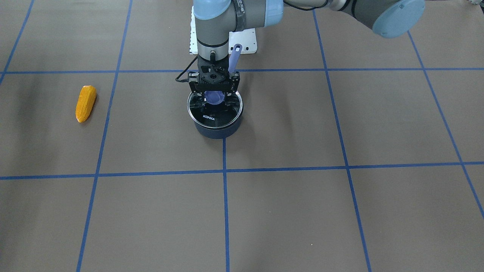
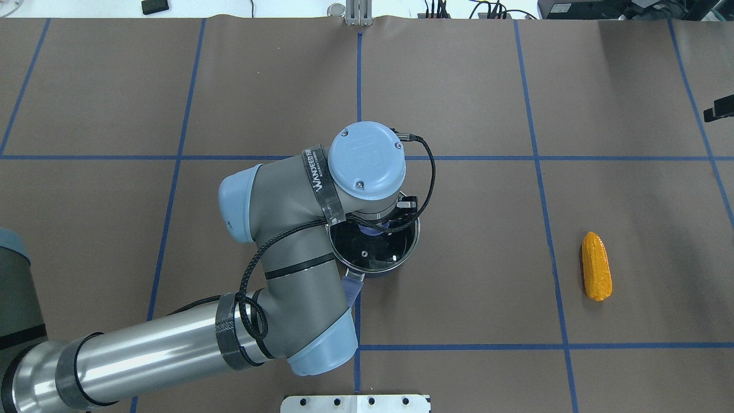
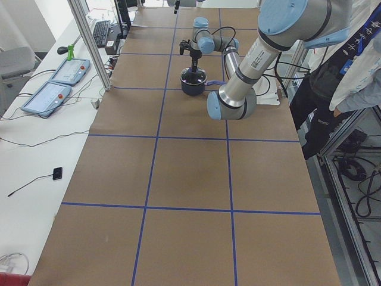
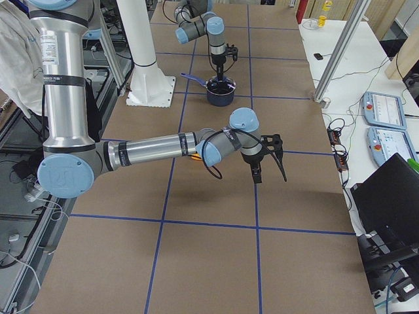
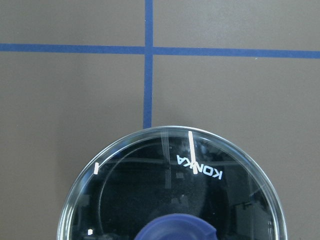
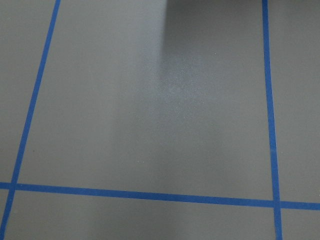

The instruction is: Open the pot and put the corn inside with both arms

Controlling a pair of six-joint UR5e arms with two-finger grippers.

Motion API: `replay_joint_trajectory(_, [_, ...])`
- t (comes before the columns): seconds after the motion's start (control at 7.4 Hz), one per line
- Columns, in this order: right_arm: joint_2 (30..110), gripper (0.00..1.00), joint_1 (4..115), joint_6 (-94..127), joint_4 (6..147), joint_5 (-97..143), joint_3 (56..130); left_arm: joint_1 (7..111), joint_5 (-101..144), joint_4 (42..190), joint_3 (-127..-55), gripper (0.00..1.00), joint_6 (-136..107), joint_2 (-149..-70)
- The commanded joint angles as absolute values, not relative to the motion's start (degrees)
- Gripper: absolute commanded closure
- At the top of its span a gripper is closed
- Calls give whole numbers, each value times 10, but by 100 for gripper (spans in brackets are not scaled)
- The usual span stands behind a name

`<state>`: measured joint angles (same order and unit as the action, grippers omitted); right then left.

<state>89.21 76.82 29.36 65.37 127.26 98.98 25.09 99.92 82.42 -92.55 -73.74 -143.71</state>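
Exterior front-facing view: the left claw (image 1: 214, 90) straddles the lid knob (image 1: 214, 97) on the pot (image 1: 215, 132) at centre, grip unclear; the right claw (image 4: 270, 175), I cannot tell. At far left the corn (image 1: 86, 103) looks light, stiff and bumpy, so I'd pinch it across its middle.

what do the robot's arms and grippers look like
Both arms are grey tubes with rounded light-blue joint caps. The left arm wears a dark grey band with white lettering, and a black braided cable runs along it to the wrist. The right arm has a silvery section. The left gripper and right gripper are black.
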Motion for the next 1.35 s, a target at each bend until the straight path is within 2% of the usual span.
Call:
replay_joint_trajectory(0.0, [892, 0, 768, 294, 654, 1273, 991, 254, 1003, 763, -997, 82, -734, -1437])
replay_joint_trajectory(0.14, [892, 0, 768, 294, 654, 1273, 991, 259, 1004, 704, -1053, 82, -693, -1433])
replay_joint_trajectory(0.41, [892, 0, 766, 294, 654, 1273, 991, 290, 1006, 684, -1178, 82, -589, -1320])
replay_joint_trajectory(0.54, [892, 0, 765, 294, 653, 1273, 991, 318, 1006, 684, -1209, 82, -538, -1280])
replay_joint_trajectory(0.81, [892, 0, 753, 306, 653, 1273, 993, 387, 1062, 693, -1230, 82, -429, -1208])
replay_joint_trajectory(1.22, [902, 0, 691, 401, 597, 1243, 1005, 492, 1134, 788, -1246, 82, -276, -1053])
